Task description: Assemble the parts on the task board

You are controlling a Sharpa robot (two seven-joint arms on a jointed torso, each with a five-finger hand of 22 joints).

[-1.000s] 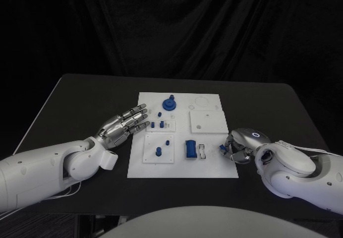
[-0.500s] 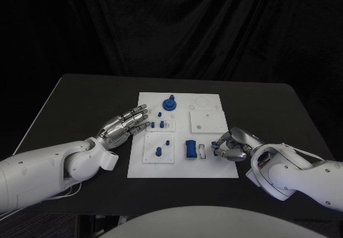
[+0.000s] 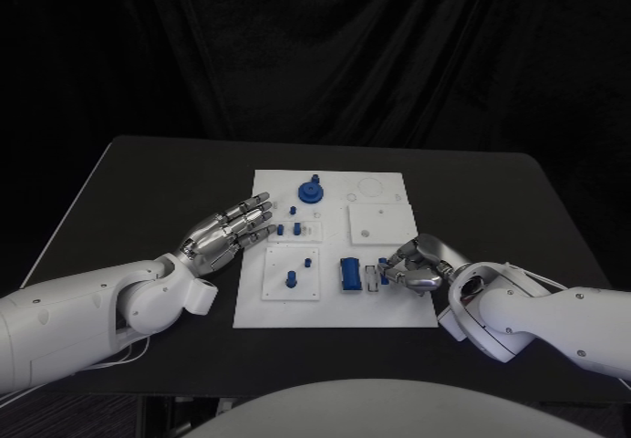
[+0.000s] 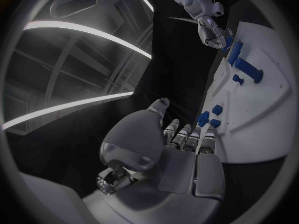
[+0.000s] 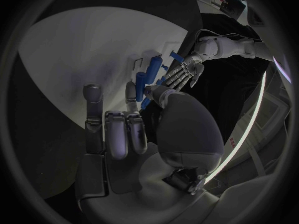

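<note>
We are viewing the white rectangular task board (image 3: 336, 310) lying mid-table on the black table (image 3: 145, 182). The right silver many-fingered hand (image 3: 417, 266) is hovering at the board's right edge, its fingers (image 5: 116, 134) curling inward just beside the small blue rectangular block part (image 3: 351, 274) and a small blue piece (image 3: 384, 266) at its fingertips. That piece is being pinched between the thumb and fingertips. The left silver many-fingered hand (image 3: 234, 231) is hovering beside the board's left edge, fingers (image 4: 187, 137) spread and holding nothing. The board's recesses are carrying a blue round knobbed part (image 3: 312, 191) and small blue pegs (image 3: 294, 228).
</note>
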